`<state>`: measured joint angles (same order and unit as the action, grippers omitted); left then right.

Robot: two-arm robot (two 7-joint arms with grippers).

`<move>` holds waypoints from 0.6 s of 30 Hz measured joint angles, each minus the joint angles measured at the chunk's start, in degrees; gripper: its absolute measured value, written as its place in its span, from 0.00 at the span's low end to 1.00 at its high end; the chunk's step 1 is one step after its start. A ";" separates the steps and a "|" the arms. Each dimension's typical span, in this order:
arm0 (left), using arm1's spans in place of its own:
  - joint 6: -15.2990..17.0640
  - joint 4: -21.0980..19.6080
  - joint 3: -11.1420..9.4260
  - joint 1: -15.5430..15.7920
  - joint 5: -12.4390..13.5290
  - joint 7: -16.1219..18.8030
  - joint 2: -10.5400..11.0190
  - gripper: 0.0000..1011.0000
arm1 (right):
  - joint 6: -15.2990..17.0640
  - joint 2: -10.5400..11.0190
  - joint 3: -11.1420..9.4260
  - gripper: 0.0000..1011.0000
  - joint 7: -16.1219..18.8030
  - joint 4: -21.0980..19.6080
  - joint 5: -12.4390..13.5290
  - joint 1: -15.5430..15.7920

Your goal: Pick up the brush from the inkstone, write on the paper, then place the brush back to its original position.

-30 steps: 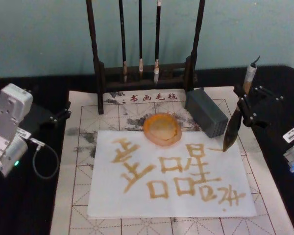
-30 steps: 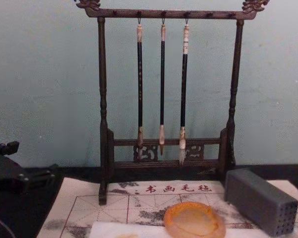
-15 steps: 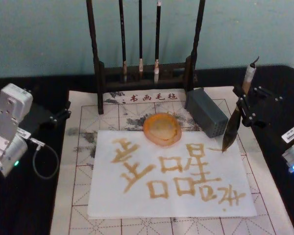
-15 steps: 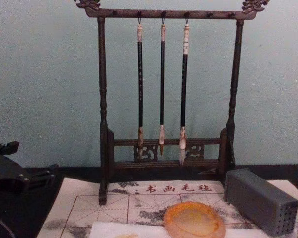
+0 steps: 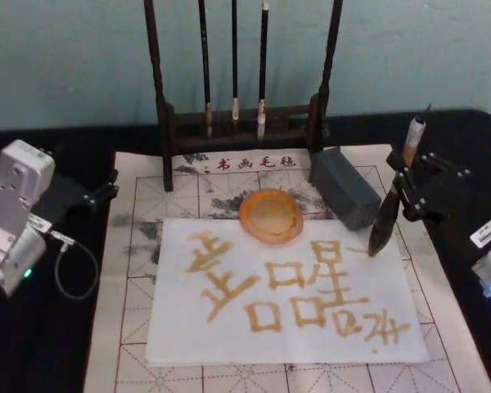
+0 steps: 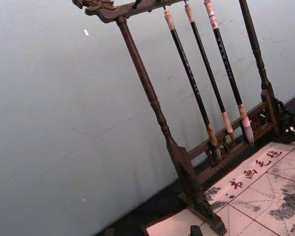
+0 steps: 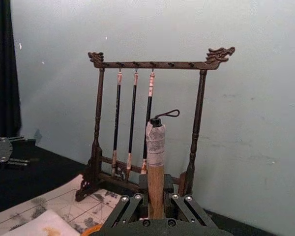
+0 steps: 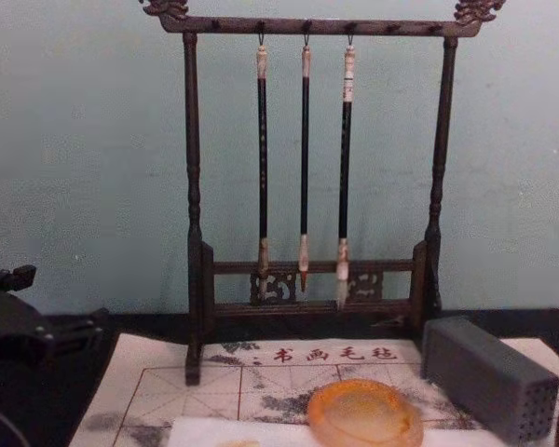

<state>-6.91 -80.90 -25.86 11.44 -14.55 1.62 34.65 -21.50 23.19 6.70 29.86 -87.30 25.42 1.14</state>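
Holding the brush (image 5: pixel 383 225) in the right gripper (image 5: pixel 403 190), pinching the tan handle just above the black section, with the white cap pointing up and far and the dark tuft slanting down toward the near left. Setting the tip at the right edge of the paper (image 5: pixel 180 336), just beside a short amber stroke at the end of the upper right character; not possible to confirm actual contact. Standing well right of the inkstone (image 5: pixel 270 217), which is lying at the far edge of the paper near the middle, with the grey block (image 5: pixel 344 190) between dish and gripper. Parking the left gripper (image 5: pixel 94 196) over the dark worktop (image 5: pixel 33 352) at the far left, just off the felt mat (image 5: pixel 131 246). Judging the step in hand to be the writing, going by the amber characters (image 5: pixel 311 295) already covering the sheet and by the brush not yet being back on the dish. Probably needing next either to finish this last stroke or to lift the tuft clear of the sheet. After that, carrying the brush left and far toward the inkstone, high enough to avoid smearing the wet characters and passing on the near side of the grey block. Calling for a firm pinch on the long handle throughout, and for a slow, shallow descent when laying the brush back across the rim of the dish.
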 joint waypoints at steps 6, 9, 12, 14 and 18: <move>0.00 0.00 0.00 0.00 0.00 0.00 0.00 0.99 | 0.24 0.79 -0.17 0.20 0.39 -1.54 0.50 1.50; 0.00 0.00 0.00 0.00 0.00 0.00 0.00 0.99 | 0.28 1.34 -0.34 0.20 0.69 -2.37 0.76 2.29; 0.00 0.00 0.00 0.00 0.00 0.00 0.00 0.99 | 0.34 1.70 -0.45 0.20 0.89 -2.93 0.95 2.85; 0.00 0.00 0.00 0.00 0.00 0.00 0.00 0.99 | 0.51 2.22 -0.64 0.20 1.13 -3.64 1.29 3.59; 0.00 0.00 0.00 -0.01 0.00 0.00 0.00 0.99 | 0.65 2.72 -0.79 0.20 1.40 -4.41 1.58 4.38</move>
<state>-6.91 -80.90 -25.86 11.43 -14.55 1.62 34.65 -20.86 25.91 5.91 31.26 -91.71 27.01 5.51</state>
